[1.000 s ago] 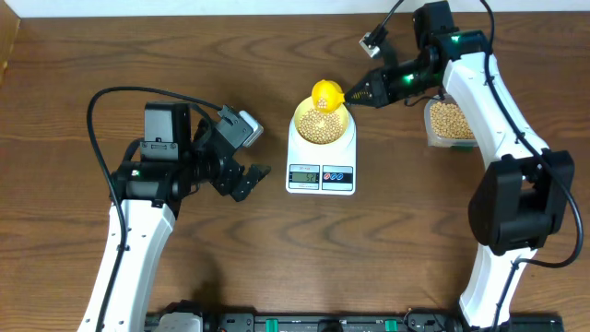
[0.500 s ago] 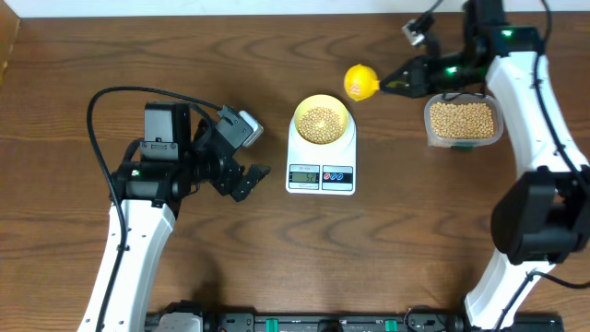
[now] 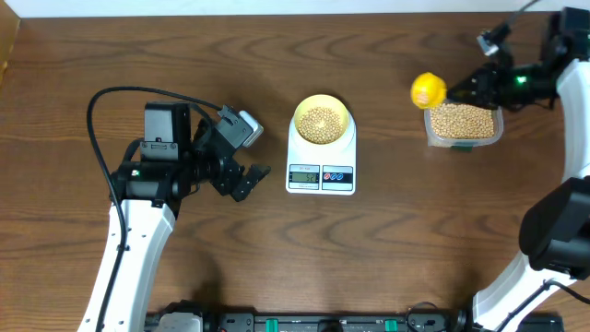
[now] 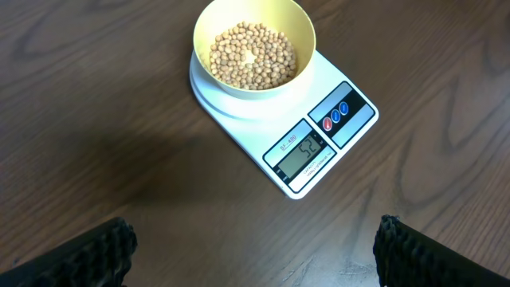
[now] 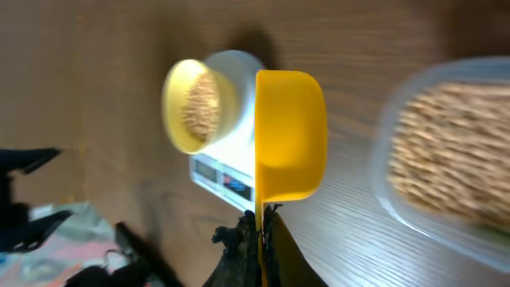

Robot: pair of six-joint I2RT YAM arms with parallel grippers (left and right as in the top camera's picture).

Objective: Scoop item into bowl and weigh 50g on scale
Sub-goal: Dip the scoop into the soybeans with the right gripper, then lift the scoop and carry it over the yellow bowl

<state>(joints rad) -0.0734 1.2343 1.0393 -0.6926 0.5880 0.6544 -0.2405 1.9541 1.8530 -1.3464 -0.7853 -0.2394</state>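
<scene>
Beans (image 3: 321, 120) in bowl (image 4: 307, 36) on scale (image 3: 321, 175), left gripper (image 3: 253, 182) wide (nearby), right gripper (image 3: 458, 89) clamping scoop (image 3: 428, 90), apparently empty.

The numbers on the scale (image 3: 322, 174) are too small to read from above. In the right wrist view, the box (image 5: 446, 159) is blurry and cut off at the right.

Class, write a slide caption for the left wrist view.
Bowl of beans on the scale, seen between open fingers.
</scene>
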